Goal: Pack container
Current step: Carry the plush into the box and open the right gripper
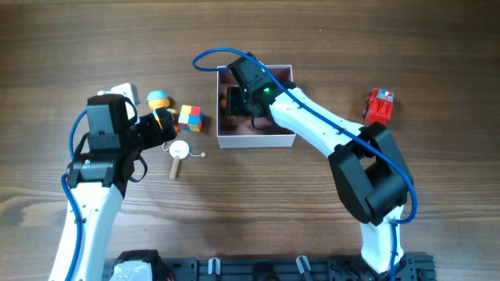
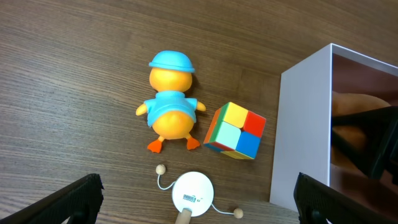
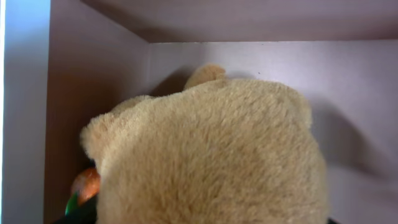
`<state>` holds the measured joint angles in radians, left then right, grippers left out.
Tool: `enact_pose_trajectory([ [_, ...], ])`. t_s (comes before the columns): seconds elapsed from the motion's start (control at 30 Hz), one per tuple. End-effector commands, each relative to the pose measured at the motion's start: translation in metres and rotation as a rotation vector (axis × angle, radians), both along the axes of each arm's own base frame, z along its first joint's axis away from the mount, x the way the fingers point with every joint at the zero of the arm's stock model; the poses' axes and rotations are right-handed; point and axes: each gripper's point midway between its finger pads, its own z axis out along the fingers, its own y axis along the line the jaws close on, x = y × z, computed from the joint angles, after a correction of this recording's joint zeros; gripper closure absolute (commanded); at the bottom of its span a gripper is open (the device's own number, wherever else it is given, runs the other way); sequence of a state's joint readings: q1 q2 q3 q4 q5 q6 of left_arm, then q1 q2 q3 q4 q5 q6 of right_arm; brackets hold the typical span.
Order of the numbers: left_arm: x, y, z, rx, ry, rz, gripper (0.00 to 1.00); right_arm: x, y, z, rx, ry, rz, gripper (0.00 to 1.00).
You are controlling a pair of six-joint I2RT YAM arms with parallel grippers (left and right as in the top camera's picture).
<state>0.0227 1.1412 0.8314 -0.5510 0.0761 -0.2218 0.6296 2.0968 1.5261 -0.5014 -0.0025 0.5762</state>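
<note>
Found the container (image 1: 255, 141) on the wooden tabletop (image 1: 336, 47), just beyond the middle, open side up, white walls outside and dusky pink within. Saw the right claw (image 1: 237, 102) lowered from above into its left half; could not tell whether spread or pinching, with much of the wrist view filled by a tan plush toy (image 3: 211, 155). Made out that plush pressed towards a back corner of the pink interior, with something orange (image 3: 86, 183) and a sliver of green tucked at its lower left beside the side wall; too little shown to name it.

Found the left claw (image 1: 162, 127) raised over the tabletop, just left of the container, fingers (image 2: 74, 200) spread wide and gripping nothing. Counted three toys under it: a duck (image 2: 169, 102) in a blue hat lying flat, a colour cube (image 2: 235, 130) just beside the duck and near the container's white wall without touching it, and a white disc (image 2: 193, 194) on a wooden handle, with two beads on strings, between the spread fingers.

Spotted a red toy car (image 1: 380, 105) well apart, right of the container, and a small white object (image 1: 125, 92) partly hidden behind the left arm
</note>
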Motion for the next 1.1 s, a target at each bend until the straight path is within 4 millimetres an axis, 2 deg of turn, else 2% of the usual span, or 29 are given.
enact_pose_trajectory([
  [0.0, 0.004, 0.003, 0.006, 0.016, -0.015, -0.007, 0.00, 0.004, -0.001, 0.034, -0.014, -0.088, 0.062, 0.28],
  [0.03, 0.004, 0.003, 0.006, 0.016, -0.015, -0.007, 0.00, 0.006, -0.004, 0.040, -0.024, -0.106, 0.057, 0.27],
  [0.23, 0.004, 0.003, 0.006, 0.016, -0.015, -0.007, 0.00, 0.010, -0.020, 0.112, -0.072, -0.288, 0.097, 0.21],
  [0.37, 0.004, 0.003, 0.006, 0.016, -0.015, -0.007, 0.00, 0.010, -0.042, 0.160, -0.084, -0.382, 0.066, 0.14],
  [0.4, 0.004, 0.003, 0.006, 0.016, -0.015, -0.007, 0.00, 0.010, -0.045, 0.168, -0.073, -0.395, 0.060, 0.14],
  [0.47, 0.004, 0.003, 0.006, 0.016, -0.015, -0.007, 0.00, 0.006, -0.043, 0.178, -0.047, -0.407, 0.094, 0.23],
  [0.53, 0.004, 0.003, 0.006, 0.016, -0.015, -0.007, 0.00, 0.004, -0.042, 0.176, -0.046, -0.396, 0.103, 0.27],
  [0.67, 0.004, 0.003, 0.006, 0.016, -0.015, -0.007, 0.00, 0.004, -0.042, 0.157, -0.073, -0.351, 0.106, 0.27],
  [0.77, 0.004, 0.003, 0.006, 0.016, -0.015, -0.007, 0.00, 0.009, -0.055, 0.146, -0.146, -0.343, 0.067, 0.26],
  [1.0, 0.004, 0.003, 0.006, 0.016, -0.015, -0.007, 0.00, 0.012, -0.083, 0.136, -0.181, -0.287, 0.010, 0.27],
  [1.07, 0.004, 0.003, 0.006, 0.016, -0.015, -0.007, 0.00, 0.011, -0.096, 0.129, -0.190, -0.250, -0.017, 0.34],
])
